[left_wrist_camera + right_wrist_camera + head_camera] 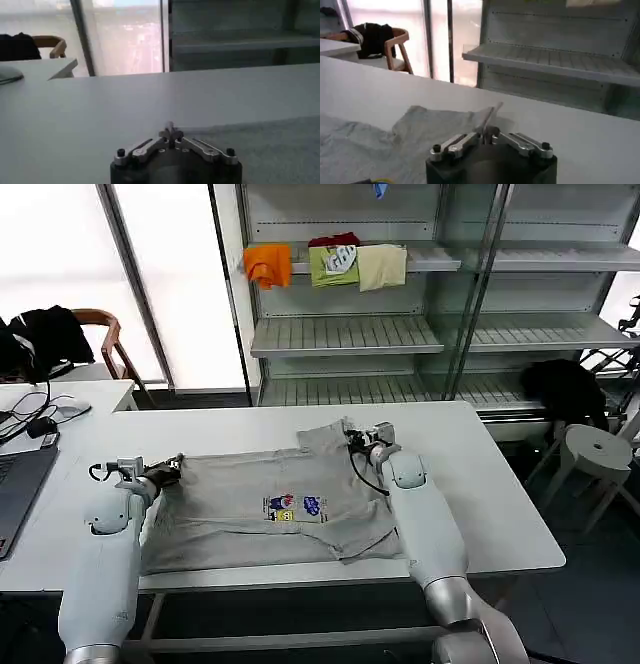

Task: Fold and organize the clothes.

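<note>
Shirt [270, 504] lies flat on the worktop [480, 474]; left gripper [165, 471] and right gripper [362, 436] pinch opposite sleeves with closed fingers, so lift evenly, keeping cloth taut

head: high, looking down at table [480, 454]
wrists: low, close over shirt [365, 145], facing 12 o'clock shelves [555, 60]

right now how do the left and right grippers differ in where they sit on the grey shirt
The left gripper sits at the grey shirt's left edge, at the hem end; the right gripper is at the far right corner, on a sleeve. The left is nearer the robot, the right farther back. Both are shut, low on the white table.
</note>
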{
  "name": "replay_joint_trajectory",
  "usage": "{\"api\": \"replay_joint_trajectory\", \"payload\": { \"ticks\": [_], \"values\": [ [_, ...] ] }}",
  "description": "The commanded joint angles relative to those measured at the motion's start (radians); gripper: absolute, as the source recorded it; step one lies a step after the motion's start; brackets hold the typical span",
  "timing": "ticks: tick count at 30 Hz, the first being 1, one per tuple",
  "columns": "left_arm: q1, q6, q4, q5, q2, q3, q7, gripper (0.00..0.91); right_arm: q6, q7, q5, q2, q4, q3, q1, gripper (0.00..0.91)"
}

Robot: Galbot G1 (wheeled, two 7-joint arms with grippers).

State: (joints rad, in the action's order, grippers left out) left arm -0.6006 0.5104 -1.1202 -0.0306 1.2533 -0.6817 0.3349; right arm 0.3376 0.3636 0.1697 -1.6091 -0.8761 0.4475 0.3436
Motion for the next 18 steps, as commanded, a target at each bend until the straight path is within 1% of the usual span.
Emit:
{"api": "replay_joint_trajectory", "payload": {
  "ticks": [1,5,11,12,13,14,15,18],
  "values": [
    [-0.001,-0.001,0.015,0.009,-0.001,-0.002,-0.002,0.010,-0.015,-0.035,0.030,-0.049,0.002,0.000,-0.002,0.907],
    [-0.003,-0.004,0.016,0.009,-0.001,-0.002,-0.002,0.010,-0.022,-0.052,0.031,-0.049,0.020,0.004,-0.008,0.907],
    [-0.006,-0.006,0.010,0.008,0.000,-0.003,-0.002,0.010,-0.020,-0.061,0.051,-0.049,0.059,0.010,-0.021,0.907],
    [-0.007,-0.006,0.007,0.007,-0.001,-0.003,-0.001,0.010,-0.020,-0.061,0.054,-0.049,0.065,0.010,-0.022,0.816],
    [-0.008,-0.007,0.004,0.007,0.000,-0.002,-0.001,0.010,-0.021,-0.060,0.056,-0.049,0.073,0.009,-0.025,0.363],
    [-0.009,-0.006,-0.001,0.007,0.000,-0.002,0.000,0.010,-0.023,-0.059,0.058,-0.049,0.084,0.008,-0.026,0.363],
    [-0.010,-0.006,-0.006,0.007,0.001,-0.002,0.000,0.010,-0.026,-0.057,0.058,-0.049,0.092,0.009,-0.028,0.000],
    [-0.011,-0.005,-0.013,0.007,0.003,-0.001,0.001,0.010,-0.039,-0.044,0.057,-0.049,0.109,0.008,-0.030,0.000]
  ]
}}
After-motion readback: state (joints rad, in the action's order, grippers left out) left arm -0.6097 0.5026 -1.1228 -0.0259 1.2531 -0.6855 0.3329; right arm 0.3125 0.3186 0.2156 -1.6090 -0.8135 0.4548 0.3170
